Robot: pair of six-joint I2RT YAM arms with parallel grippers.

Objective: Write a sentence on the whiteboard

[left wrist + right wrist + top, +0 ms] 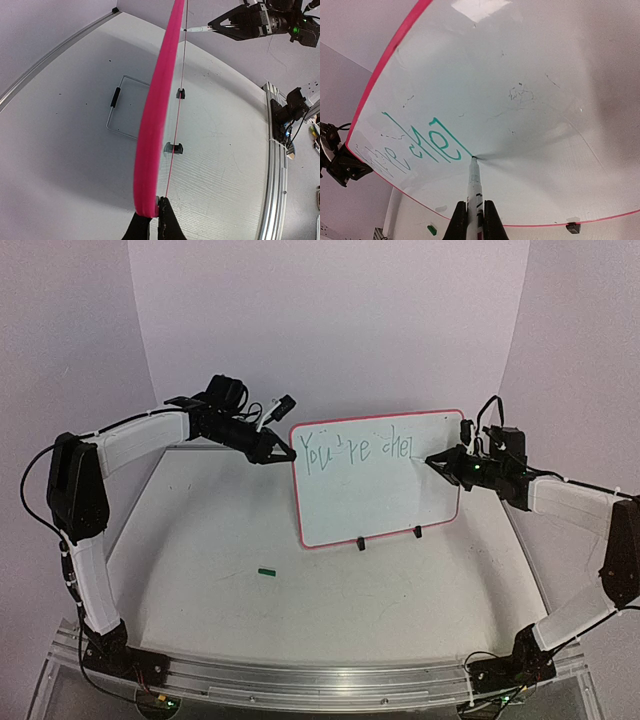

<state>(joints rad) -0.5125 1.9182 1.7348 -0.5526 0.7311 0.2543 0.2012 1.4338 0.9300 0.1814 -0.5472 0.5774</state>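
Whiteboard [380, 490] stands upright, frame centre, on 2 clip feet [361, 543]. Left gripper [284, 454] clamps its upper-left edge. Right gripper [437, 459] grips marker [474, 181], tip touching green sentence [355, 447] end

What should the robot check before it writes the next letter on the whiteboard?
1. Left gripper shut on the whiteboard edge: ok.
2. Right gripper shut on the marker: ok.
3. Marker tip touching the board: ok.
4. Whiteboard upright on both clip feet: ok.
5. Sentence finished: not ok, it stops partway through the second word.
6. Bare space below for more words: ok.
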